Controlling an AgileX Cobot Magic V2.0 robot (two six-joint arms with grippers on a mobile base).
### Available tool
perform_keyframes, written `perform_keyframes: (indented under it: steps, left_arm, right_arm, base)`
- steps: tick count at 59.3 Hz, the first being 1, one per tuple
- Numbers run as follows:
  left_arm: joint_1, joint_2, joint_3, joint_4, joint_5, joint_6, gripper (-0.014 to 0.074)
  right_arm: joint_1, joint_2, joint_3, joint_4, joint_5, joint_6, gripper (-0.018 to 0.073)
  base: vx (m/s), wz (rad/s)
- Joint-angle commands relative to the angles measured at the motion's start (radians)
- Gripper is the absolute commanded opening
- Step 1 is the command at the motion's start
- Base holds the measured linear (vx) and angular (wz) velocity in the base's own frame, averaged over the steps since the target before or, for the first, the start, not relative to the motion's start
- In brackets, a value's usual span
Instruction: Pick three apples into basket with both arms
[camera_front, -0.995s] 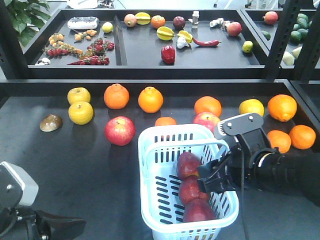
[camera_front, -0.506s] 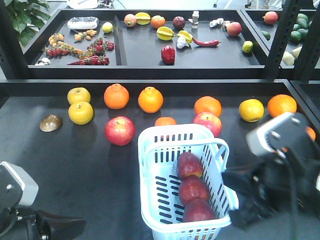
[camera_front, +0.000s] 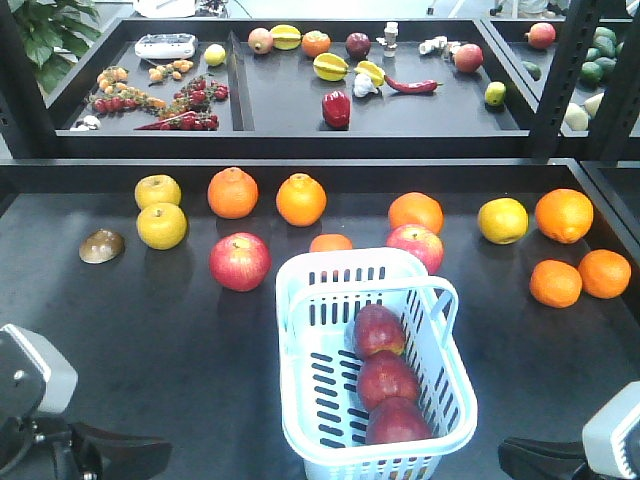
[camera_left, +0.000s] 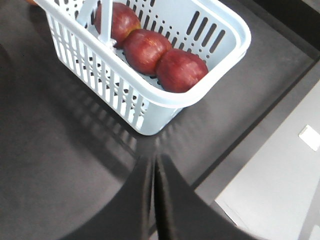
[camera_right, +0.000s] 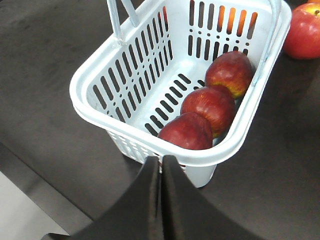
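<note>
Three apples (camera_front: 385, 381) are being held in the basket (camera_front: 330, 290), lined up touching one another along its right-hand wall, so the task is being judged as good as done, with nothing left to pick unless an arm has to be parked. The basket is being seen on the dark table (camera_front: 150, 320), near the front edge and between the two arms, with its long axis running from the front edge towards the shelf behind and tilted slightly to the left at the far end; the row of apples is lying along that same axis. The left gripper (camera_left: 155, 200) is being shown with its fingers pressed together and nothing between them, well to the left of the basket. The right gripper (camera_right: 161, 195) is likewise being shown closed and empty, close to the basket's rim beside the nearest apple.
</note>
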Motion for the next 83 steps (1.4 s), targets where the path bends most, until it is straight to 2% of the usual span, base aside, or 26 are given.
perform_keyframes:
  steps: [1, 55, 62, 68, 78, 83]
  left_arm:
    - [-0.004, -0.008, -0.023, -0.030, -0.008, -0.006, -0.0006]
    - [-0.004, -0.008, -0.023, -0.029, -0.009, -0.004, -0.0006]
    - [-0.004, -0.008, -0.024, -0.032, -0.040, -0.006, -0.0006]
    - [-0.004, -0.008, -0.024, -0.098, -0.083, -0.006, -0.0006]
    - [-0.004, -0.008, -0.024, -0.328, -0.187, -0.005, -0.0006]
    - [-0.004, -0.008, -0.024, -0.373, -0.231, -0.003, -0.0006]
  right_arm:
    - [-0.002, -0.002, -0.024, 0.015, -0.059, -0.005, -0.0005]
    - [-0.002, -0.002, -0.024, 0.014, -0.057, -0.006, -0.0005]
    - [-0.002, -0.002, -0.024, 0.014, -0.057, -0.006, -0.0005]
    - [-0.002, -0.002, -0.024, 0.014, -0.057, -0.006, -0.0005]
    - [-0.002, -0.002, -0.024, 0.014, -0.057, -0.006, -0.0005]
    - [-0.002, -0.002, -0.024, 0.014, -0.057, -0.006, -0.0005]
  base:
    - [0.00, 0.00]
    - [0.00, 0.00]
    - [0.00, 0.00]
    - [0.00, 0.00]
    - [0.00, 0.00]
    - [0.00, 0.00]
